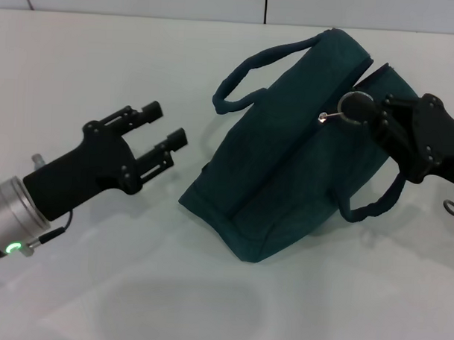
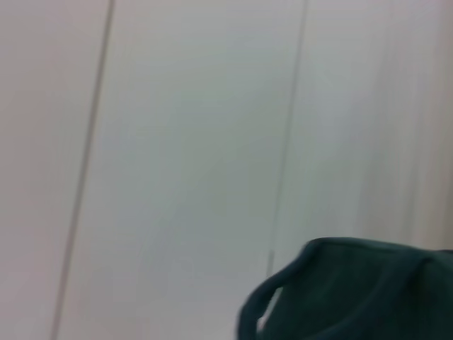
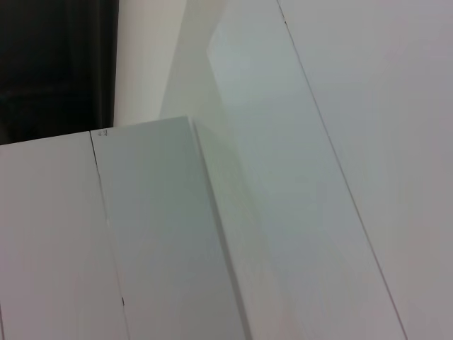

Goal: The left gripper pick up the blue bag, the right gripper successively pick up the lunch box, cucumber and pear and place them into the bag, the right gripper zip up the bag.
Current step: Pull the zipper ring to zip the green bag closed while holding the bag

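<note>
You had the blue bag (image 1: 286, 179) lying on the white bench (image 1: 103, 76), its zipper partly closed. Your right gripper (image 1: 361, 109) sat at the bag's upper edge, jaws pinched on the metal ring pull (image 1: 347, 107). Your left gripper (image 1: 162, 134) hovered beside the bag, apart from it, jaws wide and empty.

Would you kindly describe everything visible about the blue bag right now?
The blue bag is dark teal fabric, soft and slumped on its side on the white table. Two loop handles show, one near its top, one by the right tool. A zipper runs along its length and looks partly closed; that tool sits at the metal ring pull. The left tool hangs open, apart from it.
</note>
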`<action>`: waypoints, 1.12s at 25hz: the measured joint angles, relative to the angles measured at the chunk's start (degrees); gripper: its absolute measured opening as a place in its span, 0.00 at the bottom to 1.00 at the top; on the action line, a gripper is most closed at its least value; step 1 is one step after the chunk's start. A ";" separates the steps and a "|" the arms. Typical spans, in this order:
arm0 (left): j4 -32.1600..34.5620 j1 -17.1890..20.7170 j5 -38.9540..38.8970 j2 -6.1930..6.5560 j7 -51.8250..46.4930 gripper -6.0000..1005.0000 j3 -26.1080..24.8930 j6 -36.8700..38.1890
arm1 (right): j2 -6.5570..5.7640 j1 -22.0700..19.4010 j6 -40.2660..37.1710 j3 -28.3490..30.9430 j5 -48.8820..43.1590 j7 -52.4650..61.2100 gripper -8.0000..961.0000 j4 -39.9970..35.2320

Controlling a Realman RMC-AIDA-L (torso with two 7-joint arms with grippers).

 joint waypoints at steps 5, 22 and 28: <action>0.12 -0.53 2.25 0.44 -2.08 0.59 0.46 4.08 | 0.06 0.02 0.16 0.06 0.18 -0.12 0.02 0.04; -0.49 -0.69 4.32 -1.32 -7.30 0.59 0.66 8.43 | 0.15 0.47 0.82 0.09 0.31 -0.14 0.02 0.05; -3.51 -2.97 4.36 -1.57 -6.17 0.59 0.71 6.64 | 0.28 0.19 0.83 0.09 0.31 -0.22 0.02 0.04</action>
